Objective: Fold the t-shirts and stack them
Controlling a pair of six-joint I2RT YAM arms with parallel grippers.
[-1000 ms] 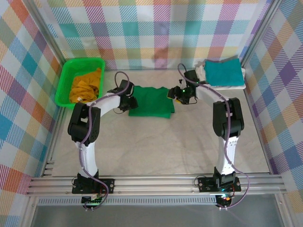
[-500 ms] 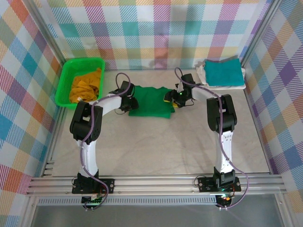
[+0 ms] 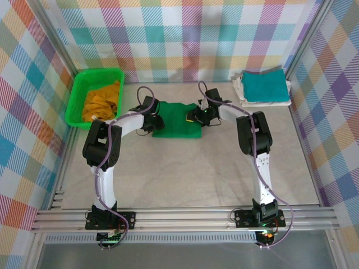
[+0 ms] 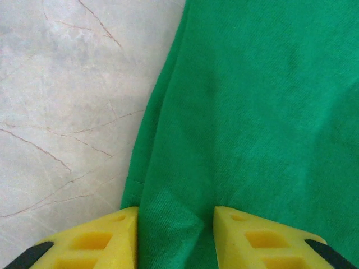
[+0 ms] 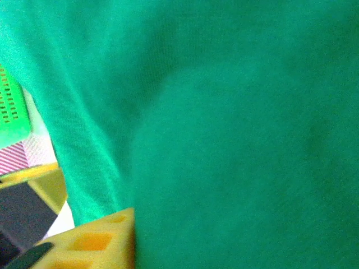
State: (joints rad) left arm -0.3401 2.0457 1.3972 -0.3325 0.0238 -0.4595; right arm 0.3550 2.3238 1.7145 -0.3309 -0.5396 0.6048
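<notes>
Top view: dark green t-shirt [image 3: 175, 122] lies flat on the table [image 3: 185, 168], centre-far, between the two arms. Left gripper [image 3: 155, 124] sits at the shirt's left edge and right gripper [image 3: 193, 117] is over its right part, where the cloth looks lifted or doubled over. Finger gaps are too small to read from up here. Mustard yellow t-shirt [image 3: 102, 101] is crumpled inside the bright green basket [image 3: 98, 72] at far left. Teal t-shirt [image 3: 262, 85] is folded at far right, lying on top of the folded white t-shirt [image 3: 268, 102], well apart from the green one.

Left wrist: both yellow fingers [image 4: 90, 241] are at the bottom of frame, part closed. A bunched fold of the green shirt's left edge sits between them, but they are not pinching the cloth yet. The rest of the shirt runs away to the right, with bare marbled table on the left.

Right wrist: green cloth hangs very close to the lens and is blurred. One yellow finger [image 5: 90, 241] shows at lower left with cloth against its inner side. The other finger is behind the cloth, so I can't tell whether the pair is clamped or spread. A sliver of the basket shows at the left edge.
</notes>
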